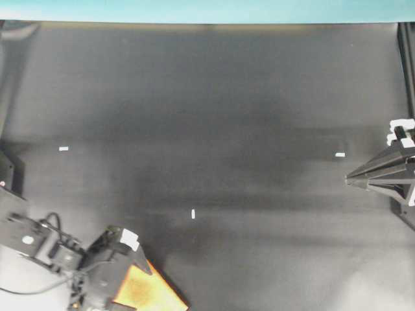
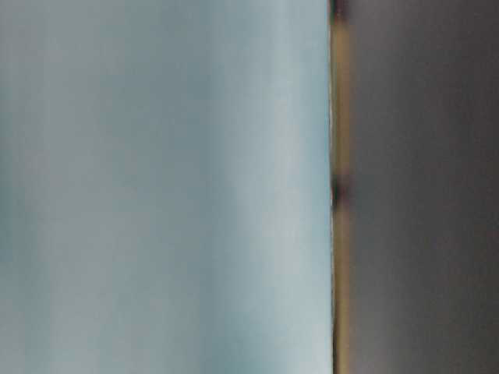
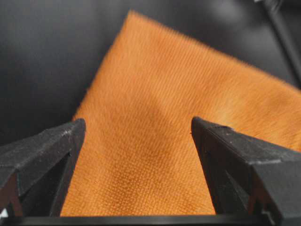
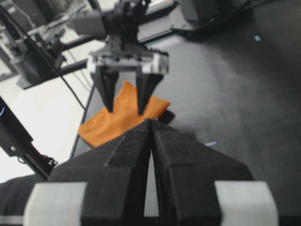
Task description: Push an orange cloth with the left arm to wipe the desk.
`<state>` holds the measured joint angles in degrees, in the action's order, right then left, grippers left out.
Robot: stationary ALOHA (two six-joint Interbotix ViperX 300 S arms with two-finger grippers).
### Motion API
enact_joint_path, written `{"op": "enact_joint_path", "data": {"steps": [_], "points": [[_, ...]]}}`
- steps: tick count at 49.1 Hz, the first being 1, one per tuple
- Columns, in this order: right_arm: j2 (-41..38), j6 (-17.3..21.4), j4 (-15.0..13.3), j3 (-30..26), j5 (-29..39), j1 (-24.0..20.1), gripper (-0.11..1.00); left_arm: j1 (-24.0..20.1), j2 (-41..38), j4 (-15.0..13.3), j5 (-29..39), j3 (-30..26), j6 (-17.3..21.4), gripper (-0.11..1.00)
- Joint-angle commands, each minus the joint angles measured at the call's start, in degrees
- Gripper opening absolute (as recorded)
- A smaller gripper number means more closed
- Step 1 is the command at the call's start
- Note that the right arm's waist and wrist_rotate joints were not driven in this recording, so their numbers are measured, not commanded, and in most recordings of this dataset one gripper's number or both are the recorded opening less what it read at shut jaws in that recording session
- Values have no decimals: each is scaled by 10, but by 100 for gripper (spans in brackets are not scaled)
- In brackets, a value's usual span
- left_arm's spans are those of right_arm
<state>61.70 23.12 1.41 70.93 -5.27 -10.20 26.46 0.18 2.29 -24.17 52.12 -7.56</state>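
The orange cloth (image 1: pixel 152 295) lies flat on the black desk (image 1: pixel 207 129) at the near left corner, partly cut off by the frame's bottom edge. My left gripper (image 1: pixel 133 285) stands over it, open, with its two pointed fingers spread wide. In the left wrist view the cloth (image 3: pixel 155 117) fills the gap between those fingers (image 3: pixel 61 141). The right wrist view shows the left gripper (image 4: pixel 125 110) pointing down onto the cloth (image 4: pixel 117 120); whether the tips touch it I cannot tell. My right gripper (image 1: pixel 348 179) rests at the right edge, shut and empty, tips together (image 4: pixel 151 121).
Small white tape marks (image 1: pixel 63 148) (image 1: pixel 340 154) (image 1: pixel 192 214) dot the desk. A teal strip (image 1: pixel 207 10) borders the far edge. Pale floor (image 1: pixel 19 298) lies beyond the near left corner. The table-level view is only a blur.
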Motion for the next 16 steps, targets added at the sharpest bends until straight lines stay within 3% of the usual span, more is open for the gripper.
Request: {"op": "enact_joint_path", "data": {"steps": [1, 16], "points": [[-4, 0, 1, -3, -4, 0, 1, -2, 47, 2, 14, -2, 11, 88], [-3, 0, 1, -2, -4, 1, 1, -2, 174, 3, 91, 42, 33, 88]]}}
